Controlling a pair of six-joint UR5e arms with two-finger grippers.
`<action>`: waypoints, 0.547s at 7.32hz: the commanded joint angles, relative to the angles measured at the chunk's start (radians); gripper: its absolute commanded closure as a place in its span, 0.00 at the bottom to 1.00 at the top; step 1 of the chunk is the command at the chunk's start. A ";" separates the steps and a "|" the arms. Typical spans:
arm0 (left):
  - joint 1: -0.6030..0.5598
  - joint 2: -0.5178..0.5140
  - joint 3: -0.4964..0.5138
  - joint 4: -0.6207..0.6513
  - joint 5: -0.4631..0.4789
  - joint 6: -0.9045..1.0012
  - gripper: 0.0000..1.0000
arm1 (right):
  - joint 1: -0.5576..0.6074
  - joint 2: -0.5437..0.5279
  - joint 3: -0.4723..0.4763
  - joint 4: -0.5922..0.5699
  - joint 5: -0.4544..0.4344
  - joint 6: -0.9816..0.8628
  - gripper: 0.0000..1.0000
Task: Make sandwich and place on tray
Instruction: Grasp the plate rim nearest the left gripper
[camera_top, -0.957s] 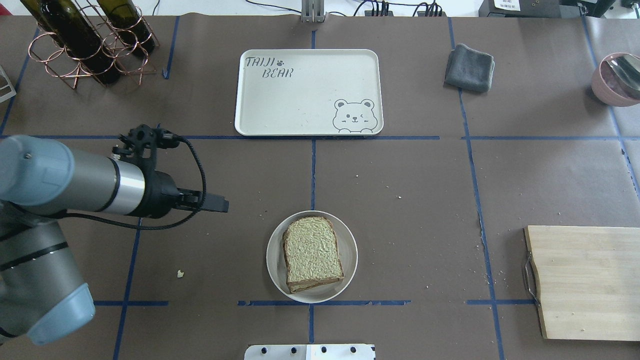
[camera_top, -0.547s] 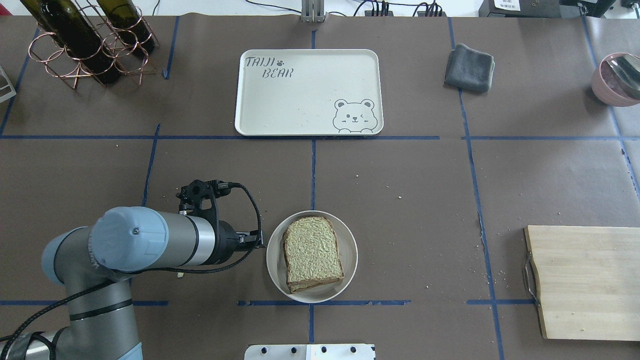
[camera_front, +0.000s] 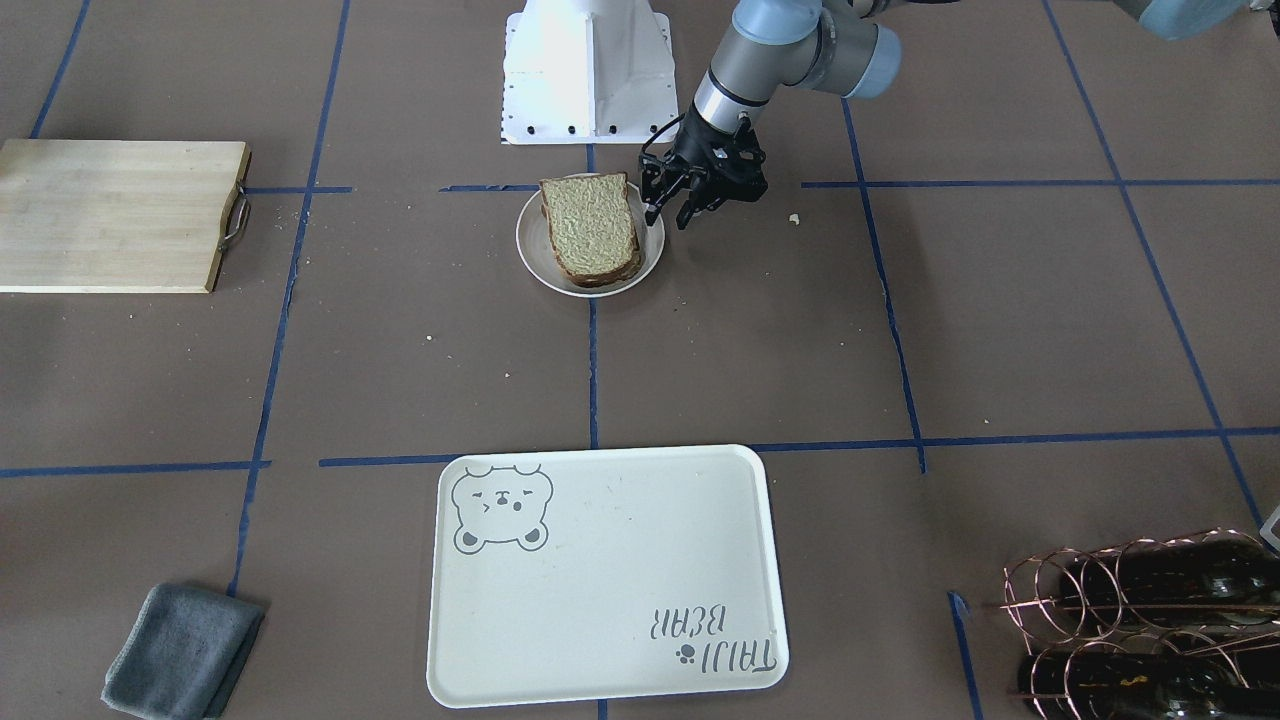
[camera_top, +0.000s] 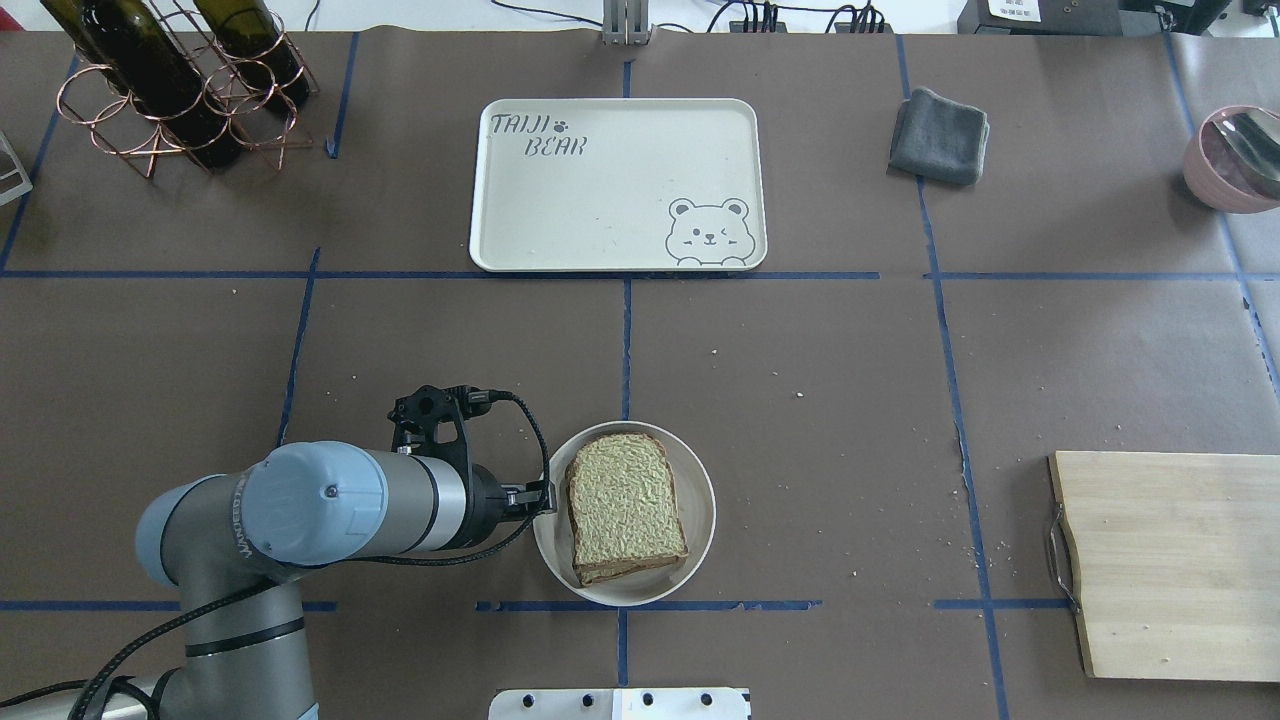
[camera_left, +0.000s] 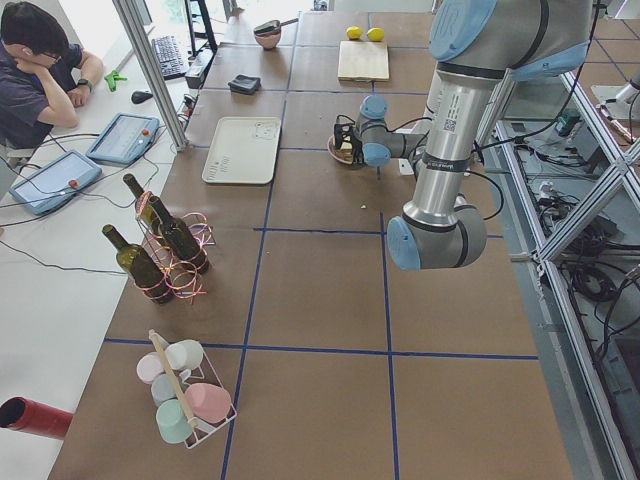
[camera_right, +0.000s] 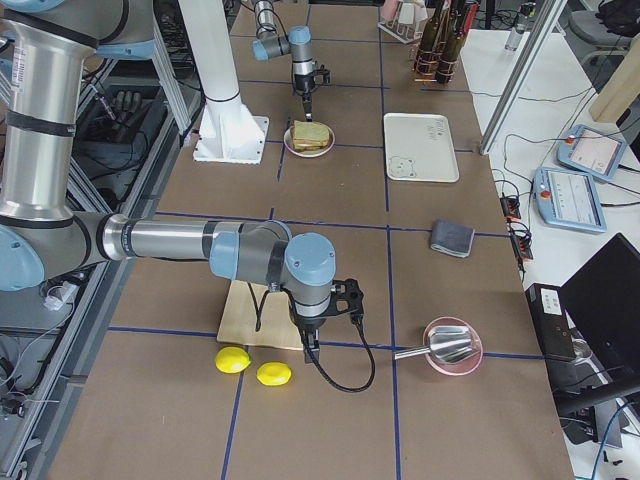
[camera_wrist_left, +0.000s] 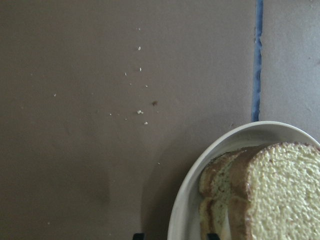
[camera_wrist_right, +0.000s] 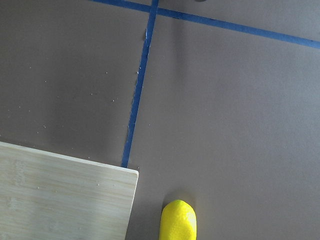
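Observation:
The sandwich (camera_top: 625, 510), tan bread slices with dark crust stacked on each other, lies on a small round white plate (camera_top: 700, 500). No egg shows between the slices. It also shows in the front view (camera_front: 592, 228) and in the left wrist view (camera_wrist_left: 270, 195). My left gripper (camera_top: 543, 496) is open at the plate's left rim; its jaws stand on either side of the rim (camera_front: 668, 218) (camera_wrist_left: 175, 235). The cream tray (camera_top: 600, 200) with the bear drawing lies empty at the far centre. My right gripper (camera_right: 308, 350) shows only in the right side view, beside the wooden board; I cannot tell whether it is open or closed.
A wooden board (camera_top: 1170, 560) lies at the near right, with two lemons (camera_right: 232, 360) beyond its end. A grey cloth (camera_top: 938, 135) and a pink bowl (camera_top: 1230, 160) are at the far right. A copper bottle rack (camera_top: 170, 80) stands at the far left.
My left arm has swung in from the left and towards the near side, bringing its gripper to the plate's left rim. The sandwich, plate and tray have not moved.

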 joint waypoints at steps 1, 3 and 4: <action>0.006 -0.002 0.018 -0.005 0.001 0.000 0.51 | 0.000 0.001 -0.001 -0.002 -0.002 0.000 0.00; 0.006 -0.015 0.038 -0.005 0.002 0.000 0.59 | 0.000 0.000 -0.001 -0.002 -0.002 -0.001 0.00; 0.006 -0.021 0.052 -0.007 0.014 -0.002 0.63 | 0.000 0.000 -0.001 0.000 -0.002 -0.002 0.00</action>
